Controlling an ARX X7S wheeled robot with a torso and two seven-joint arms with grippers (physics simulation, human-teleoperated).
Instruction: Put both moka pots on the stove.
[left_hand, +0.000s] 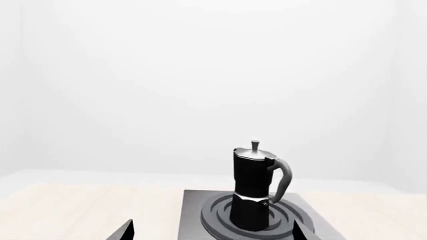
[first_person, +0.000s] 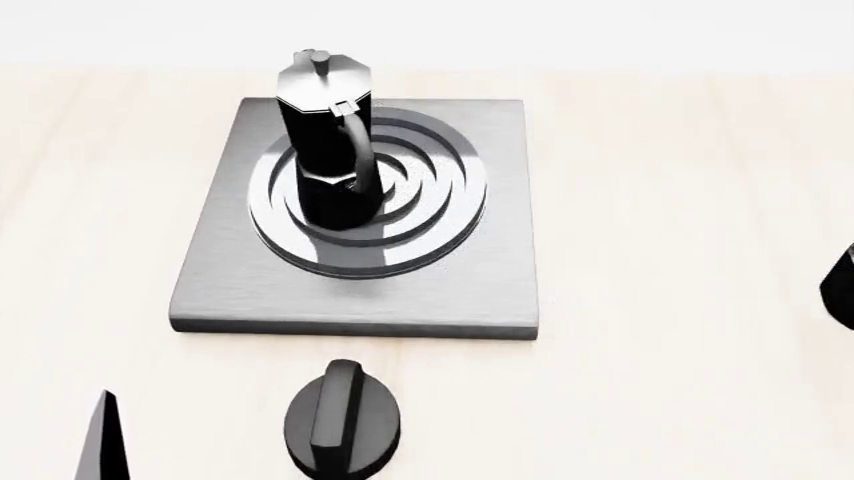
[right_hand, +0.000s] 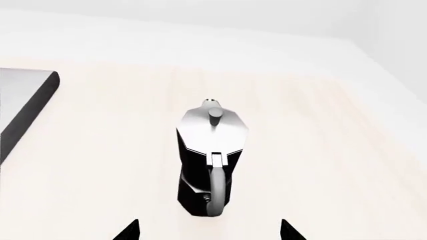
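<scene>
One moka pot (left_hand: 255, 190) stands upright on the ring burner of the stove (left_hand: 193, 215), handle to the side. In the head view this pot (first_person: 324, 140) is on the stove (first_person: 227, 290), left of the burner's centre. My left gripper (left_hand: 213, 235) is open and empty, a little short of the stove's near edge; one of its fingertips (first_person: 104, 440) shows in the head view. The second moka pot (right_hand: 208, 160) stands upright on the wooden table, handle towards my right gripper (right_hand: 210, 232), which is open and empty just short of it.
A black round dial knob (first_person: 343, 420) lies on the table in front of the stove. A corner of the stove (right_hand: 27, 110) shows in the right wrist view, apart from the second pot. A black shape (first_person: 841, 290) is cut off at the head view's right edge.
</scene>
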